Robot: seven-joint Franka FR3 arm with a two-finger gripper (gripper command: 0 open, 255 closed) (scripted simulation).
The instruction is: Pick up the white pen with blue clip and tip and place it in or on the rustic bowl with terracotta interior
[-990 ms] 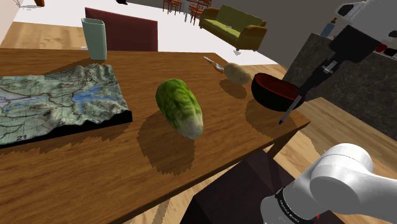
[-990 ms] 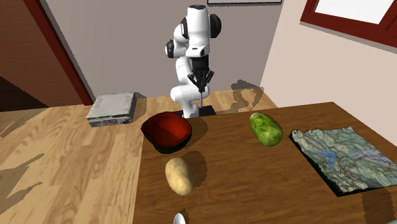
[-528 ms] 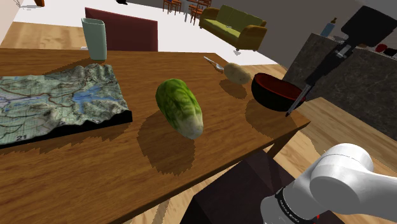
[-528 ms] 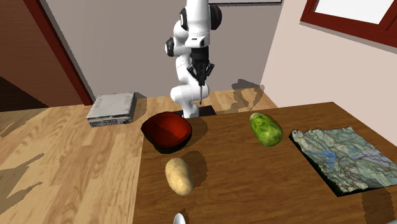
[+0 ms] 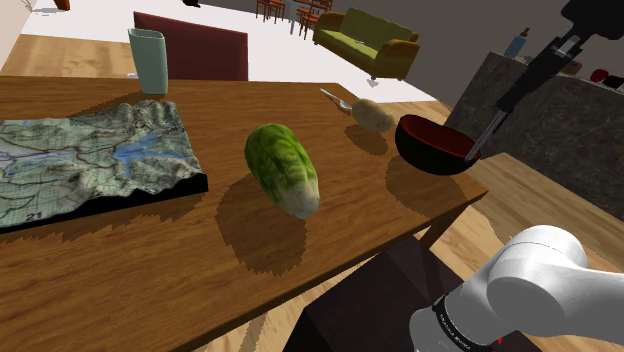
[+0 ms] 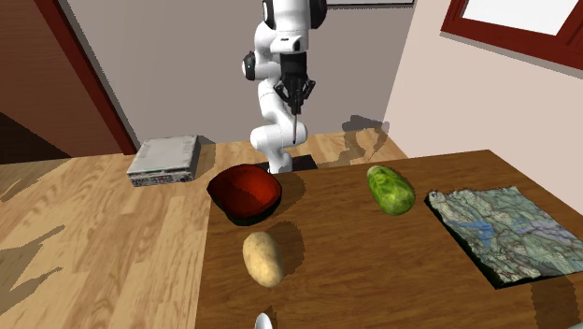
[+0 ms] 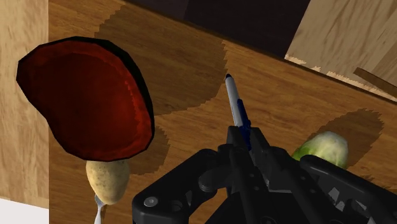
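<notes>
Clamping the white pen (image 7: pixel 236 105) between fingers (image 7: pixel 259 145), aloft near the counter (image 7: pixel 286 95) edge. Shift toward seven o'clock in the second exterior view, centre over the bowl (image 7: pixel 83 95), lower before releasing.

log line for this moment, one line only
phase: carry to bowl | gripper: shut on pen, above table | pen: beside bowl, not in it | bowl: empty

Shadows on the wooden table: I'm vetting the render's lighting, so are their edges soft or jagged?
Shoulder view: the green cabbage throws a dark, stair-stepped patch on the brown wooden table. Wrist view: equally jagged rims beside the dark bowl with red interior; no glare on the blue-clipped white pen in the hand.
</notes>
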